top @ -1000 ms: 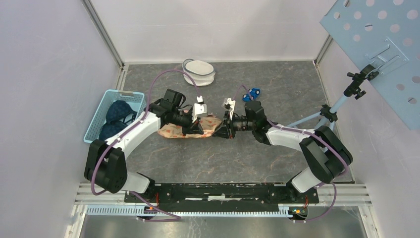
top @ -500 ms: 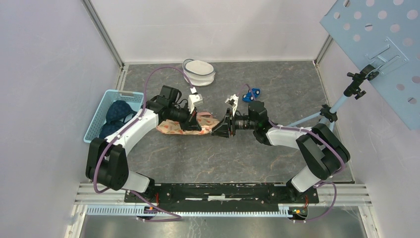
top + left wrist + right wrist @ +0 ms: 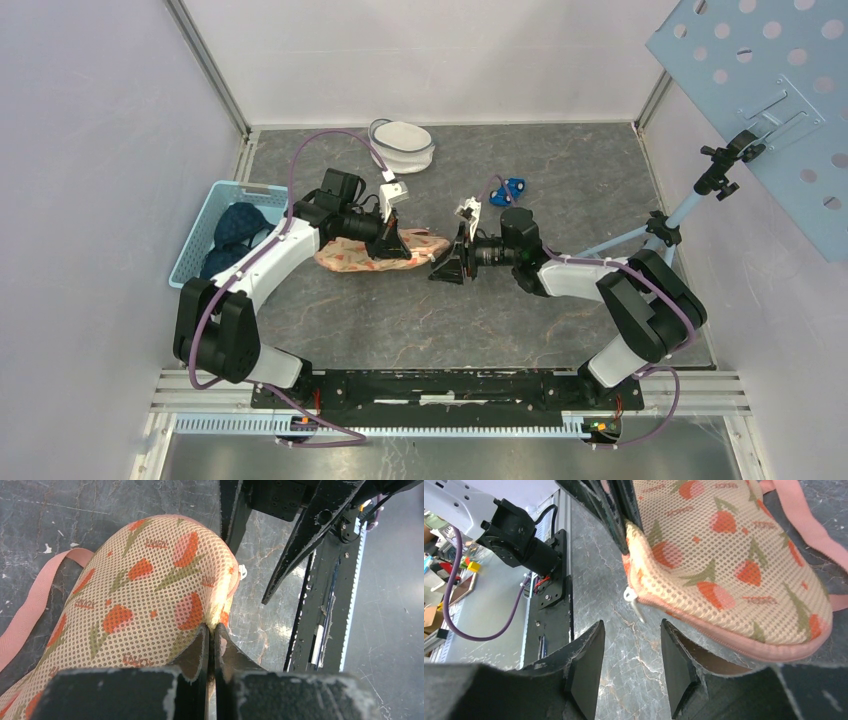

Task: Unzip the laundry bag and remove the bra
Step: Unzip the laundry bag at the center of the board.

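Pinching the bag (image 3: 150,580) at its zipper end, the left hand (image 3: 212,632) is clamped on mesh; the right hand (image 3: 631,630) stands parted, holding nothing (the zipper pull (image 3: 631,597) hangs just ahead). The bag's zipper end is held up off the tabletop (image 3: 560,160) between both arms.

Floral mesh of the laundry bag (image 3: 352,260) hides its contents. Its pink strap (image 3: 32,607) is cut off at the left wrist view's edge. A blue object (image 3: 513,187) beyond the bag is too small to identify.
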